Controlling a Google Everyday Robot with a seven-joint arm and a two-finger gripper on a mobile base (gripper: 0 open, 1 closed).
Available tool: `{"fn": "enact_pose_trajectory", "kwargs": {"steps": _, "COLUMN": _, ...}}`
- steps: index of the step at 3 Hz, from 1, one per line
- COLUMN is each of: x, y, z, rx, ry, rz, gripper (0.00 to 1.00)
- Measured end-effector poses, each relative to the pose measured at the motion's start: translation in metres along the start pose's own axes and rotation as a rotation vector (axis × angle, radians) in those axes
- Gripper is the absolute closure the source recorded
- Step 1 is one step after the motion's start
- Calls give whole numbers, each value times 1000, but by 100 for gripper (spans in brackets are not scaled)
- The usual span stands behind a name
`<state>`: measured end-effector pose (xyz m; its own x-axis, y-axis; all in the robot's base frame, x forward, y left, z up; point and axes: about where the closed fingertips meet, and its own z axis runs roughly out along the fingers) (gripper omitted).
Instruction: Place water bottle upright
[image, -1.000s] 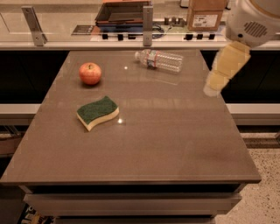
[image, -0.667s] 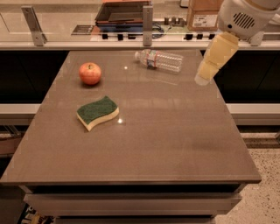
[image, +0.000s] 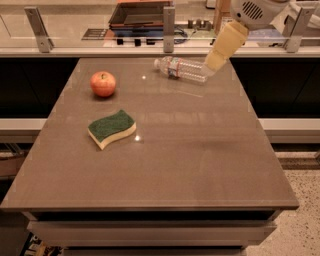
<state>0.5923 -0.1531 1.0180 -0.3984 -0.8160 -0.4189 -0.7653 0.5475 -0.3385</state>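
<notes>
The water bottle is clear ribbed plastic with a white cap and a white-red label band. It lies on its side at the far middle of the brown table, cap pointing left. My gripper is cream-coloured and reaches down from the upper right. Its tip is at the bottle's base end in the picture; whether it is touching it or clear of it, I cannot tell.
A red apple sits at the far left of the table. A green and yellow sponge lies left of centre. Behind the table runs a counter with metal posts and a dark tray.
My gripper has moved left and toward the far edge, from over the table's right edge to the bottle's base end as seen in the picture. The bottle, apple and sponge have not moved.
</notes>
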Motion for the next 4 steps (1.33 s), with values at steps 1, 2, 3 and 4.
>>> {"fn": "enact_pose_trajectory", "kwargs": {"steps": 1, "x": -35, "y": -6, "z": 57, "rx": 8, "ry": 42, "rz": 36, "gripper": 0}}
{"fn": "enact_pose_trajectory", "kwargs": {"steps": 2, "x": -35, "y": -6, "z": 57, "rx": 8, "ry": 42, "rz": 36, "gripper": 0}}
{"fn": "enact_pose_trajectory", "kwargs": {"steps": 3, "x": -38, "y": -13, "z": 60, "rx": -5, "ry": 54, "rz": 38, "gripper": 0}}
{"fn": "enact_pose_trajectory", "kwargs": {"steps": 4, "x": -43, "y": -29, "z": 73, "rx": -37, "ry": 73, "rz": 32, "gripper": 0}}
